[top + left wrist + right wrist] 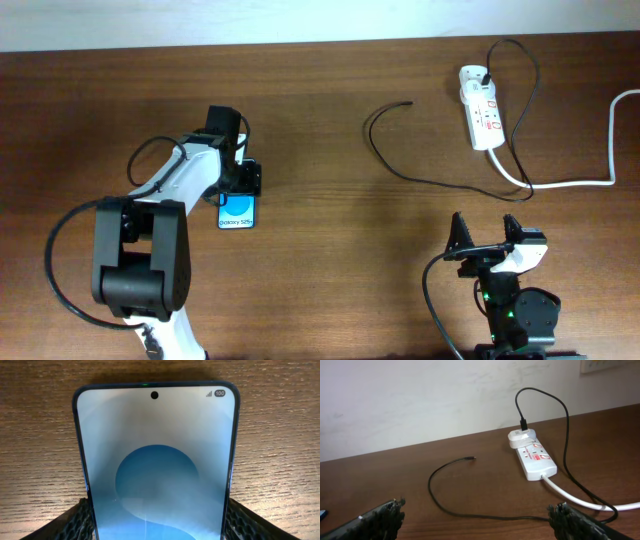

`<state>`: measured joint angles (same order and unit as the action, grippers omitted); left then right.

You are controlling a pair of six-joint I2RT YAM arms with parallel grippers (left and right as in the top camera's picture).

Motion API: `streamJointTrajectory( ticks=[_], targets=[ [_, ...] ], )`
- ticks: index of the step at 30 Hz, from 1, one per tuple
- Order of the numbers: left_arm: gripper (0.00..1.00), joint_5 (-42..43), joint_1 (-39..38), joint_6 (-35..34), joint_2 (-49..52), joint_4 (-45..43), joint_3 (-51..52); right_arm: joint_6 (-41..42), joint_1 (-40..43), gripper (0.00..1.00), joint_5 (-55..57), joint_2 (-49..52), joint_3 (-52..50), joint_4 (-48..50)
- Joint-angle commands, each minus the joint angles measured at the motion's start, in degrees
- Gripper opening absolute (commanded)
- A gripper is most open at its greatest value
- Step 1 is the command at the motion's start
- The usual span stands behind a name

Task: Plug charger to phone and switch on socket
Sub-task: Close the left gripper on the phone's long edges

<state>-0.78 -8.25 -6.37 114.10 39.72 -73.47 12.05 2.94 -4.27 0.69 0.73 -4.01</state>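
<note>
The phone point(237, 212) lies flat on the wooden table at the left, blue screen up. My left gripper point(241, 182) sits over its far end. In the left wrist view the phone point(155, 435) fills the frame, and the gripper point(157, 510) has a finger pressed against each long edge. The charger point(372, 140) is a thin black cable that runs from a white adapter on the socket point(481, 108) and loops across the table. Its plug tip point(408, 102) lies free. My right gripper point(485, 222) is open and empty, near the front edge. It faces the cable point(432, 495) and the socket point(535, 460).
A thick white cord point(580, 183) leaves the socket and runs off the right edge. The black cable crosses it near the socket's near end. A pale wall stands behind the table's far edge point(420, 442).
</note>
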Motion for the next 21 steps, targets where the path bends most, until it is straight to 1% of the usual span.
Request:
streamJointTrajectory(
  ticks=[1,4,6,8,10,12,13,14,16,21],
  targets=[
    [0.63,5.53,0.11,0.02,4.09,0.87,2.19,0.44,-0.26,0.98,0.46,-0.48,-0.42,-0.09],
    [0.59,5.55,0.11,0.02,4.07,1.99,1.95,0.44,-0.24,0.98,0.46,-0.48,-0.42,-0.09],
    [0.54,5.55,0.11,0.02,4.07,4.48,0.17,0.44,-0.26,0.98,0.46,-0.48,-0.42,-0.09],
    [0.53,5.55,0.11,0.02,4.07,8.63,-3.8,0.44,-0.26,0.98,0.46,-0.48,-0.42,-0.09],
    [0.49,5.57,0.11,0.02,4.04,14.8,-10.16,0.44,-0.26,0.98,0.46,-0.48,-0.42,-0.09],
    [0.48,5.57,0.11,0.02,4.04,18.69,-13.92,0.44,-0.26,0.98,0.46,-0.48,-0.42,-0.09],
    [0.47,5.64,0.11,0.0,4.04,22.25,-17.81,0.44,-0.26,0.98,0.46,-0.48,-0.42,-0.09],
    [0.45,5.97,0.11,0.02,4.04,24.35,-20.11,0.44,-0.26,0.98,0.46,-0.48,-0.42,-0.09],
    [0.39,5.99,0.11,0.0,4.04,28.96,-25.18,0.44,-0.24,0.99,0.46,-0.48,-0.42,-0.09],
    [0.36,5.97,0.11,0.02,3.82,38.56,-34.99,0.44,-0.24,0.98,0.46,-0.48,-0.42,-0.09]
  ],
)
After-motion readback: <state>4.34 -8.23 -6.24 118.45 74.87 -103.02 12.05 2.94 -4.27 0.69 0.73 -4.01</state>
